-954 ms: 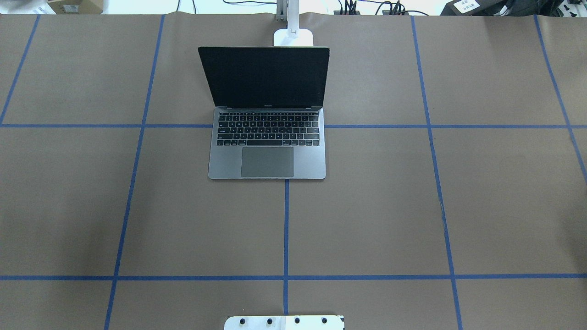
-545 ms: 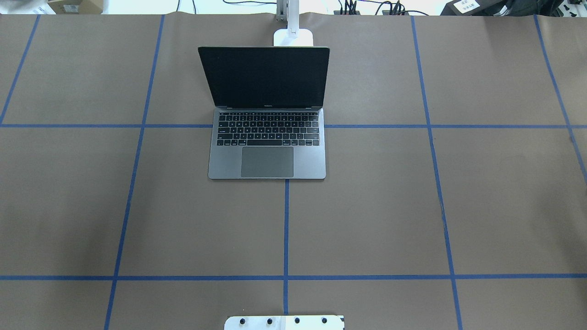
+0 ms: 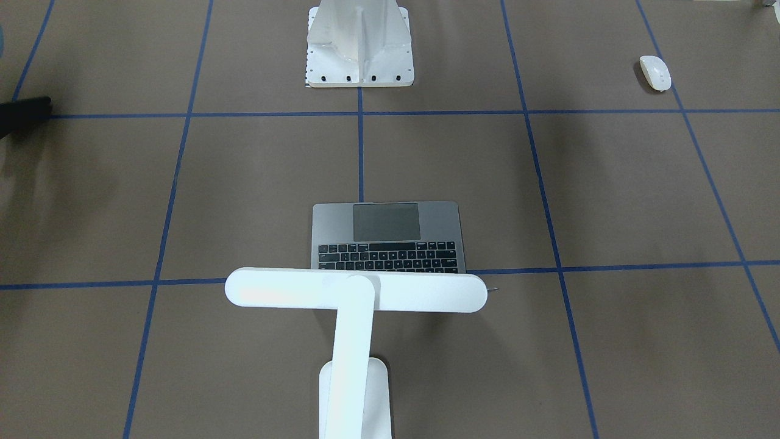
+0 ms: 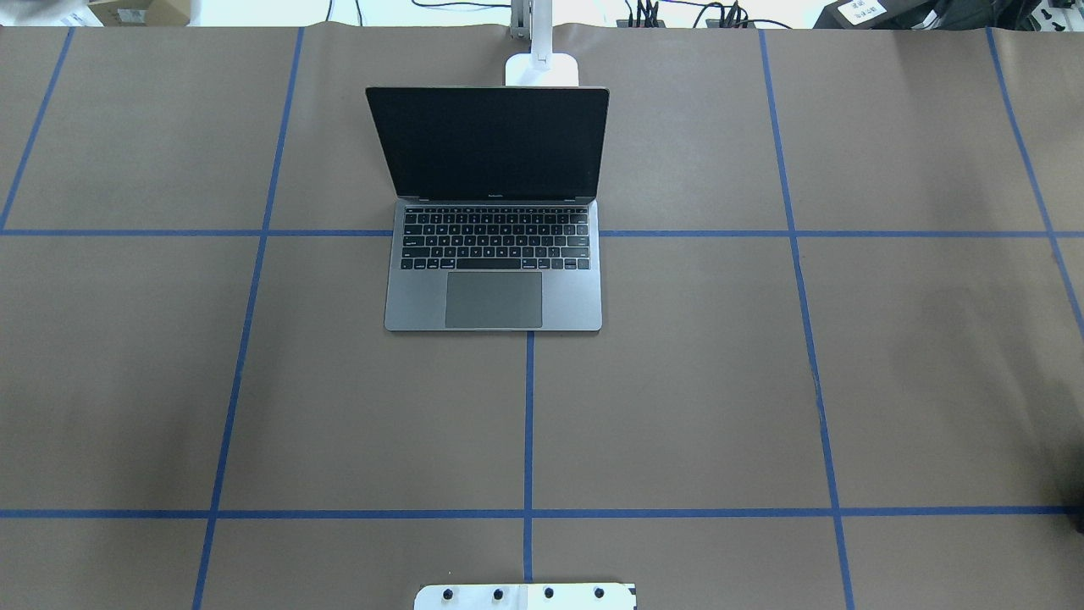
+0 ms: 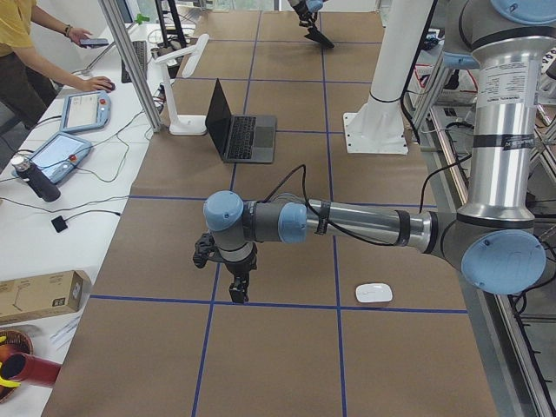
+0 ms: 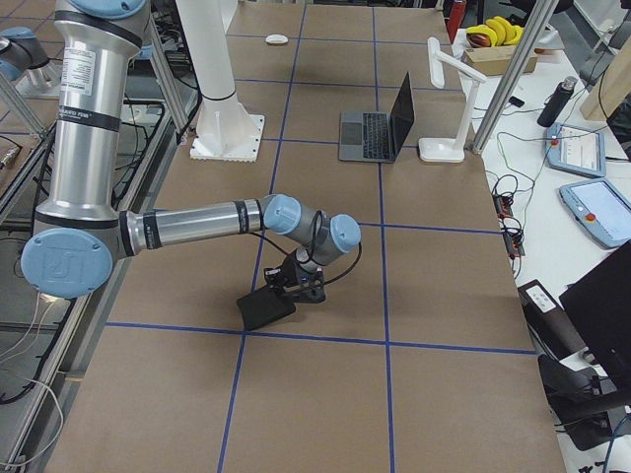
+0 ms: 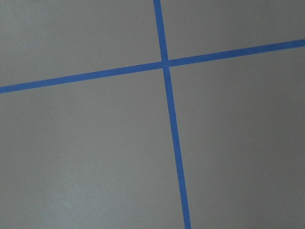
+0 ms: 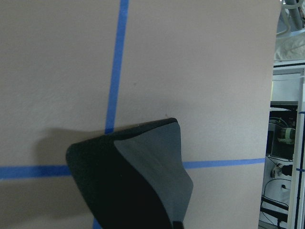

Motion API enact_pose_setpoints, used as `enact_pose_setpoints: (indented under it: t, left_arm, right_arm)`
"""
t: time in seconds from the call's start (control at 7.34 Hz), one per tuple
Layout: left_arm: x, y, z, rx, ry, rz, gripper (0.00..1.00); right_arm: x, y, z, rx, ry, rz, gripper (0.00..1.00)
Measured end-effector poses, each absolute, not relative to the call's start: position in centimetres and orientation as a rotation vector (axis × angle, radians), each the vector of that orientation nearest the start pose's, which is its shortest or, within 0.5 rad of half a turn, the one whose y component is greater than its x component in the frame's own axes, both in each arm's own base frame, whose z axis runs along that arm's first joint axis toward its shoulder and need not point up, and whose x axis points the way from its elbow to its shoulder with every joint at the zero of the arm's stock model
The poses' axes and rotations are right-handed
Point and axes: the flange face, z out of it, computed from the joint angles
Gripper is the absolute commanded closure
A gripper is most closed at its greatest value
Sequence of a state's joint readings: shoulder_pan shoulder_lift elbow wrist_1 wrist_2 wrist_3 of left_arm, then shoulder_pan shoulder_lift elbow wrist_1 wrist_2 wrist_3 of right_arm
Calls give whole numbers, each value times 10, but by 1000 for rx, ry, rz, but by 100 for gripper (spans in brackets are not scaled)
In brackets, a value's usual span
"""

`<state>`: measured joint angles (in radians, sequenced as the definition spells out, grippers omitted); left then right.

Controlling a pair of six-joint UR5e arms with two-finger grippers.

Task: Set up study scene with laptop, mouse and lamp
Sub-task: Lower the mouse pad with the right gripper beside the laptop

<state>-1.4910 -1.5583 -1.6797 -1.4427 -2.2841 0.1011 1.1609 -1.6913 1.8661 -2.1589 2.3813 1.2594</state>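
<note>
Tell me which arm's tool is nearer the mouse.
Left. Left tool hangs some way from the mouse; right tool, gripping the mouse pad, is far off toward the table's opposite end.

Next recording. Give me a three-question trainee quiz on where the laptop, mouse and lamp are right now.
1. True or false: the laptop is closed.
2. The mouse lies: A) on the robot's left side, B) on the robot's right side, C) beside the trackpad.
3. Fill in: the base of the lamp stands behind the laptop's ____.
Key: 1 false; 2 A; 3 screen.
</note>
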Motion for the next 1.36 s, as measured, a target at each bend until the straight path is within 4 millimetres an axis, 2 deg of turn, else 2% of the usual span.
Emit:
enact_pose_setpoints:
  t: [0.27, 0.41, 0.54, 0.82, 0.95, 1.09, 1.23, 1.36]
  left_arm:
    - [-29, -486, 630, -27, 714, 160, 0]
    - [-29, -486, 631, -29, 714, 160, 0]
    - [-29, -486, 632, -30, 714, 158, 0]
    - [-29, -486, 632, -32, 714, 157, 0]
    - [-29, -486, 632, -32, 714, 157, 0]
    - [-29, -486, 633, -33, 714, 157, 0]
    - [-29, -486, 633, -34, 714, 157, 0]
    - [-29, -486, 633, -34, 714, 157, 0]
  right_arm:
    - [-127, -445, 546, -790, -382, 915, 100]
    - [-135, -463, 507, -748, -436, 916, 100]
    - [-140, -473, 469, -707, -492, 912, 100]
    - [-157, -477, 397, -676, -601, 892, 100]
    - [-189, -473, 361, -681, -619, 877, 100]
    - [-234, -470, 330, -683, -605, 874, 100]
    - [-276, -469, 311, -671, -580, 900, 100]
    - [-302, -473, 308, -647, -555, 928, 100]
